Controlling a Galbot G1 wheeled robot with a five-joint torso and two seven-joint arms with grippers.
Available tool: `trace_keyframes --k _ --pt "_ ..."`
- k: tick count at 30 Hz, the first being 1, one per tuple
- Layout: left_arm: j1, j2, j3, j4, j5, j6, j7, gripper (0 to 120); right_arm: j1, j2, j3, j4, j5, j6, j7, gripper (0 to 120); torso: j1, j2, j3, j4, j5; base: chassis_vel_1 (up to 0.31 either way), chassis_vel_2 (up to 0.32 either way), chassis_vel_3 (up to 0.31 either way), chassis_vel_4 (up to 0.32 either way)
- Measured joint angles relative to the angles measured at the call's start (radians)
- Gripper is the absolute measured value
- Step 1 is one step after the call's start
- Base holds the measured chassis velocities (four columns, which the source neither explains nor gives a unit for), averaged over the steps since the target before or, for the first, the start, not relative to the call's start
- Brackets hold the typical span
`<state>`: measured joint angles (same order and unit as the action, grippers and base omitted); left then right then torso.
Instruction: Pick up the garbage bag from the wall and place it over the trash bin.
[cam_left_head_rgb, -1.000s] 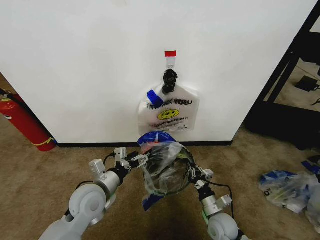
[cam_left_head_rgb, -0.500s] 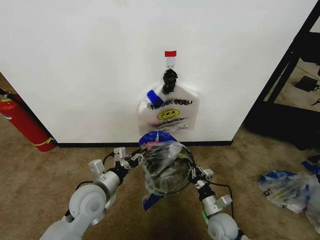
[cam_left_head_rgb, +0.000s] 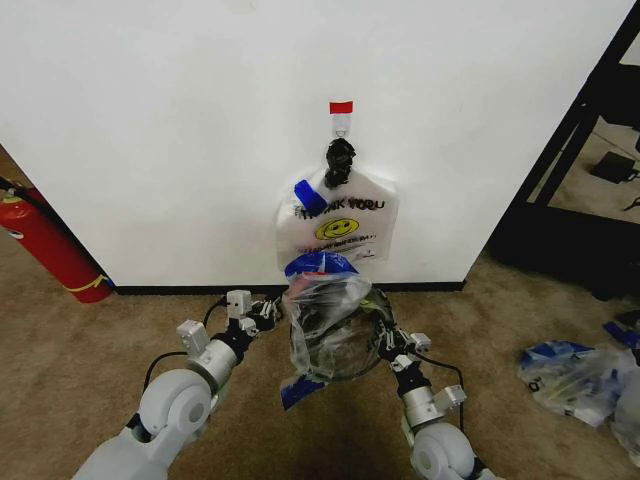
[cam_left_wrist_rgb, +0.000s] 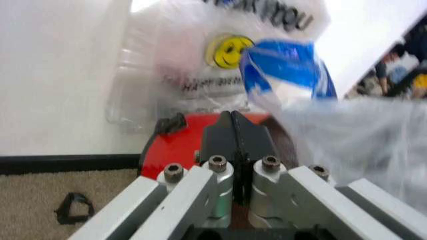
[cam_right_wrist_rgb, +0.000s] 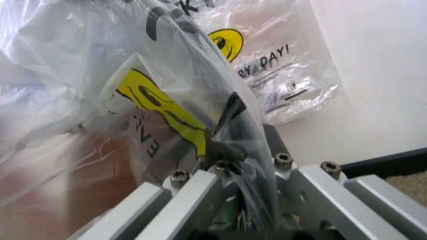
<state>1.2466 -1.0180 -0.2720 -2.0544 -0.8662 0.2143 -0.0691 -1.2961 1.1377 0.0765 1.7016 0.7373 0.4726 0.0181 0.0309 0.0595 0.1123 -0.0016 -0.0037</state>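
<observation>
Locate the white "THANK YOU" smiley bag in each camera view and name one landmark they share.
Head view: "THANK YOU" bag hangs on the wall, centre, above the garbage bag.
Left wrist view: along the top edge, behind a blue tape patch.
Right wrist view: upper right, against the wall.
Shared landmark: its yellow smiley.

One garbage bag (cam_left_head_rgb: 325, 320), one trash bin (cam_left_head_rgb: 345, 350), one smiley bag (cam_left_head_rgb: 340, 225), one fire extinguisher (cam_left_head_rgb: 45, 245), two grippers.
</observation>
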Motion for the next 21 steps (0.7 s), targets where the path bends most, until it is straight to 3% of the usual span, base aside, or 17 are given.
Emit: trace_keyframes --k 6,12,15,20,21 --pt "0.025 -0.012 -0.025 -0.05 -0.095 0.007 -0.037 7 0.013 0.006 0.008 -0.026 -0.014 0.018 0.0 0 0.0 0.0 0.0 0.0 0.0001 0.0 0.0 0.0 0.0" --pt "0.045 -0.03 -0.019 -0.097 -0.169 0.043 -0.069 33 0.02 0.012 0.006 -0.038 -0.024 0.026 -0.001 0 0.0 0.0 0.0 0.0 0.0 0.0 0.0 0.0 0.0" --pt "0.045 -0.032 -0.018 -0.108 -0.183 0.053 -0.079 38 0.02 0.013 0.006 -0.038 -0.027 0.026 -0.001 0 0.0 0.0 0.0 0.0 0.0001 0.0 0.0 0.0 0.0" --pt "0.049 -0.032 -0.014 -0.131 -0.202 0.09 -0.093 62 0.018 0.011 0.008 -0.034 -0.031 0.028 -0.002 0 0.0 0.0 0.0 0.0 0.0 0.0 0.0 0.0 0.0" --pt "0.049 -0.032 -0.014 -0.131 -0.202 0.09 -0.093 62 0.018 0.011 0.008 -0.034 -0.031 0.028 -0.002 0 0.0 0.0 0.0 0.0 0.0 0.0 0.0 0.0 0.0"
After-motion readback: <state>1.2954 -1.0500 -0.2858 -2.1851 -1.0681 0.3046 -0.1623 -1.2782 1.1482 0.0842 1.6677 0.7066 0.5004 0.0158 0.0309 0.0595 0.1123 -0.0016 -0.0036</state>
